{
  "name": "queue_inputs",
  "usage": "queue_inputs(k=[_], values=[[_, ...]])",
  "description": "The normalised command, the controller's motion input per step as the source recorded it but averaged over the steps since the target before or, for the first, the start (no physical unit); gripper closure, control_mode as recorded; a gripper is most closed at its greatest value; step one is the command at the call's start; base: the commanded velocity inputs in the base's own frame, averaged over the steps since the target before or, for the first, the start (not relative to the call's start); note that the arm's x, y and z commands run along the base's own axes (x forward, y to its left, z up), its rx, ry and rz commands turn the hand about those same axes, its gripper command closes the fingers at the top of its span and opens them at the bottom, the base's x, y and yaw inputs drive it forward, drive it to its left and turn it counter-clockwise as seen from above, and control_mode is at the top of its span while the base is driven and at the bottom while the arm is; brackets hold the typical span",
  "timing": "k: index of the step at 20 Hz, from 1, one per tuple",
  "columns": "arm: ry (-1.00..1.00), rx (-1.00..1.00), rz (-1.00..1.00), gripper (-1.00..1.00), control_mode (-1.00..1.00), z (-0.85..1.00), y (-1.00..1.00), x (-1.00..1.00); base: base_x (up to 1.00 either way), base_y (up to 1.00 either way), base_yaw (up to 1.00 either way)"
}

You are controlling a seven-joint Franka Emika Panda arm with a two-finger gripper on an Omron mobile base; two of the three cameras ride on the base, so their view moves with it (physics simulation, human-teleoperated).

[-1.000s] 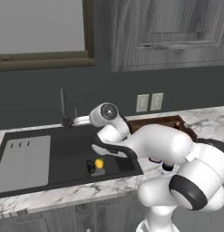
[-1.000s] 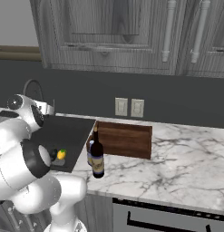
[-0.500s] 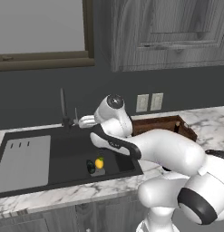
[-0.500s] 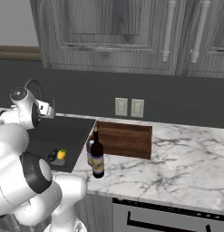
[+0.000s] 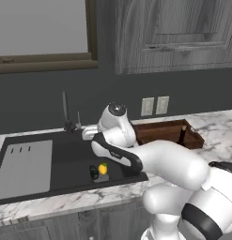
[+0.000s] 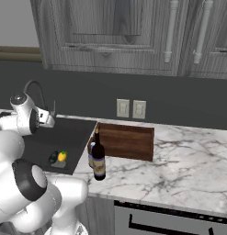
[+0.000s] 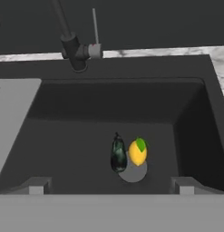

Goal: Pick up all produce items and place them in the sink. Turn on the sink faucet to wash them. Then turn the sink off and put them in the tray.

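1. The end effector (image 7: 111, 186) is closest. Its two finger tips (image 7: 37, 186) stand as wide apart as they go, and there is nothing between them. It hangs above the near side of the sink (image 7: 186, 113).
2. Just past the tips, on the sink floor, lie the two produce items. The yellow lemon (image 7: 138, 152) and the dark green one (image 7: 118, 154) lie side by side, touching or very nearly so. Both are at the round drain (image 7: 135, 172), and the lemon sits partly on it.
3. Farther back stands the sink faucet (image 7: 68, 36), with its thin lever (image 7: 94, 27) just beside it. I think picking up one of the produce items is the next job.
4. Off to the side on the counter (image 6: 188, 165) are the wooden tray (image 6: 126, 140) and two bottles close to its front.
5. What could go wrong: the lever is thin, so the wide-open tips could slip past it. The spout is right beside it and could get bumped. The lemon is round, so it might roll when grabbed. The two pieces are so close that reaching for one may push the other. A bottle by the tray could get knocked over on the way.
6. Count: two produce items, one sink, one faucet, one tray, two bottles.
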Motion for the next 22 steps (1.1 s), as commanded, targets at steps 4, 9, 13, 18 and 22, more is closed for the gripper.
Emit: queue_inputs(k=[4, 9, 13, 18, 22], values=[[0.0, 0.0, 0.0, -1.0, -1.0, -0.35, -0.07, -0.1, 0.0, 0.0, 0.0], [0.04, 0.0, 0.0, -1.0, -1.0, -0.26, -0.04, -0.05, 0.0, 0.0, 0.0], [0.07, 0.0, 0.0, -1.0, -1.0, -0.22, 0.0, -0.23, 0.0, 0.0, 0.0], [0.02, 0.0, 0.0, -1.0, -1.0, -0.28, -0.02, -0.3, 0.0, 0.0, 0.0], [0.0, 0.0, 0.0, -1.0, -1.0, -0.31, -0.03, -0.2, 0.0, 0.0, 0.0]])
